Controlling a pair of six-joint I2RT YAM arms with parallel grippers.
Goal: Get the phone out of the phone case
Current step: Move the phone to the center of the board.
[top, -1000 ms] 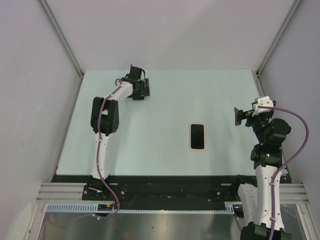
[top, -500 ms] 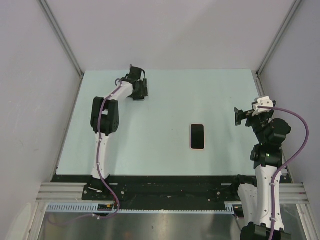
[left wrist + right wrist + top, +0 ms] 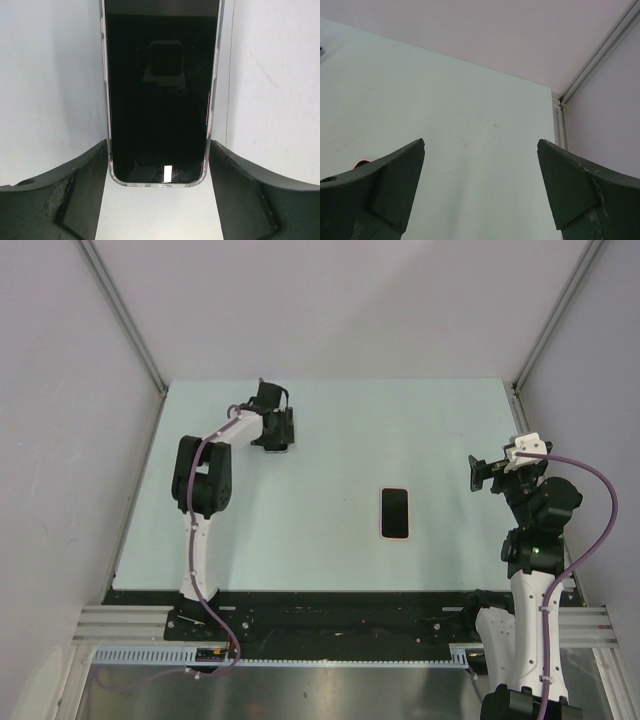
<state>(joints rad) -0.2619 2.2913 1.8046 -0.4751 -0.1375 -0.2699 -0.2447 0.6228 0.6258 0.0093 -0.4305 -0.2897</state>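
In the left wrist view a black-screened phone [image 3: 157,90] lies flat on the table in a clear phone case [image 3: 157,184]. My left gripper [image 3: 158,145] is shut on it, one finger pressed against each long side of the case near its lower end. Seen from above, the left gripper [image 3: 272,435] sits at the far left-centre of the table and hides most of that phone. My right gripper [image 3: 478,472] hangs open at the right edge, and its wrist view shows only bare table between its fingertips [image 3: 481,145].
A second dark-screened phone with a pink rim [image 3: 396,512] lies flat mid-table, apart from both grippers; a sliver of pink [image 3: 362,162] shows by the right gripper's left finger. The pale green table [image 3: 330,440] is bounded by grey walls and metal frame posts [image 3: 125,320].
The left gripper's jaws have closed in onto the sides of the clear-cased phone, and the left arm's elbow has swung slightly left. The right arm has not moved.
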